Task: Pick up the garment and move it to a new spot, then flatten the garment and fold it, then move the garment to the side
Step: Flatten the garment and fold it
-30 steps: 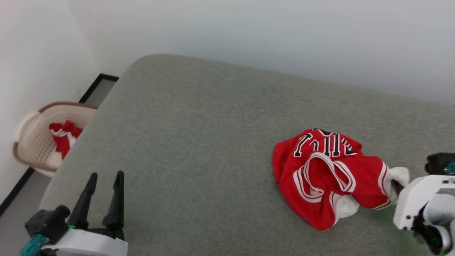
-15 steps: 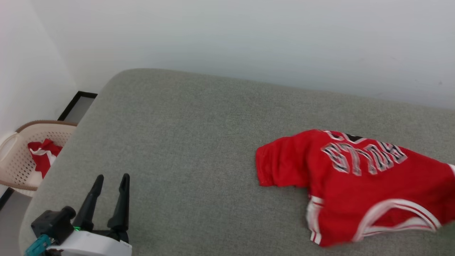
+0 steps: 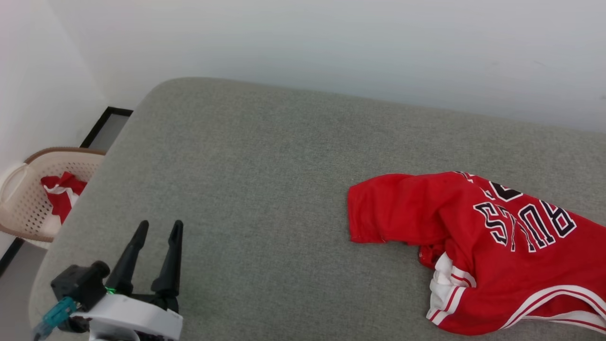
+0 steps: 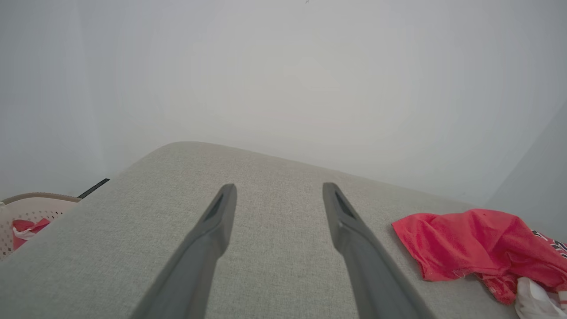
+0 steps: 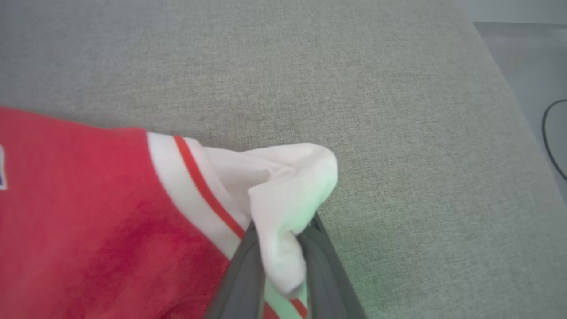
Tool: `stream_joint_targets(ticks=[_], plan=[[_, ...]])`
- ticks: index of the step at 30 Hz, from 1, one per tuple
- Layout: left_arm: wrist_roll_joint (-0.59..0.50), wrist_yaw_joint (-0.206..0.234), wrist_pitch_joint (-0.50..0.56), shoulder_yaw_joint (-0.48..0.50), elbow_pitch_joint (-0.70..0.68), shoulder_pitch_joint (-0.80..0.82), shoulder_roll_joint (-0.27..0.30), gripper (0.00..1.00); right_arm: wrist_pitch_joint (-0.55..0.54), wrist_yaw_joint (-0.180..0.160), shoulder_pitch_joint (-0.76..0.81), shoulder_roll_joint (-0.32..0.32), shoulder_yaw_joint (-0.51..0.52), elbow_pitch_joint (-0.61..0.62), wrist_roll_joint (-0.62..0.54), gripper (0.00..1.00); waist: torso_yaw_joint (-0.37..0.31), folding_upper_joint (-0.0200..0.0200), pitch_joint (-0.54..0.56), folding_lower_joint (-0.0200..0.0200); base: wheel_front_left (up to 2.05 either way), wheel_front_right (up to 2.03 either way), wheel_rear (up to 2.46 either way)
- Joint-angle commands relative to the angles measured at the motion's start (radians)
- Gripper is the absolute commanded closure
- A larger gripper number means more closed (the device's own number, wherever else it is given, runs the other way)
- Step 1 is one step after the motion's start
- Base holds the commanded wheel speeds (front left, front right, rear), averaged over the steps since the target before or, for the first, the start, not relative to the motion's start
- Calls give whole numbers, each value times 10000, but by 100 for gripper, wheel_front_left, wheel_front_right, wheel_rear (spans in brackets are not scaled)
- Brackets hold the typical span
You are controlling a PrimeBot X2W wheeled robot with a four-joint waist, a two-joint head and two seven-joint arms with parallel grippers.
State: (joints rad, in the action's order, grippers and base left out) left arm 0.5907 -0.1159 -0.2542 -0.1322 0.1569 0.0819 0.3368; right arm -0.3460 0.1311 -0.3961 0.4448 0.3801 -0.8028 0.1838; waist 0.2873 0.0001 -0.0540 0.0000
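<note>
Gripping a white sleeve of the garment (image 3: pixel 473 222), the right end effector (image 5: pixel 283 230) is clamped; well left of it, the left end effector (image 3: pixel 160 225) gapes, a basket (image 3: pixel 66 150) beyond.

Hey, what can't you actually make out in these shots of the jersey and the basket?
Jersey: head view, right part cut off by the frame edge.
Its number: head view, mostly hidden by folds.
Red cloth in the basket: head view, too small to identify.
Right gripper tips: right wrist view, covered by the white sleeve.
</note>
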Motion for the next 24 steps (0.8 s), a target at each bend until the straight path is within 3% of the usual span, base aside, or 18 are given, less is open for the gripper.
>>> stream_joint_targets(ticks=[1, 3, 4, 5, 12, 24], plan=[[43, -55, 35, -38, 35, 107, 26, 0, 147, -6, -180, -36, 57, -204, -70, 67, 35, -1, -37, 0, 0, 0, 0], [47, -52, 39, -106, 64, 190, 36, 0, 318, -6, -356, -51, 111, -590, -186, 52, 53, -1, -49, 0, 0, 0, 0], [54, -58, 40, -135, 78, 221, 36, 0, 388, -6, -430, -66, 115, -758, -224, 22, 57, -1, -46, 0, 0, 0, 0], [71, -62, 41, -168, 95, 247, 37, 0, 465, -6, -502, -87, 114, -918, -277, 0, 51, -1, -33, 0, 0, 0, 0], [217, -86, 205, -395, 37, 175, 185, 0, 636, -6, -959, -225, -200, -1380, -418, 0, -209, -1, 258, 0, 0, 0, 0], [739, -94, 1490, -740, -1004, 262, 760, 0, 1673, -6, -520, -621, -1370, 582, 433, 0, -1149, -1, 713, 0, 0, 0, 0]])
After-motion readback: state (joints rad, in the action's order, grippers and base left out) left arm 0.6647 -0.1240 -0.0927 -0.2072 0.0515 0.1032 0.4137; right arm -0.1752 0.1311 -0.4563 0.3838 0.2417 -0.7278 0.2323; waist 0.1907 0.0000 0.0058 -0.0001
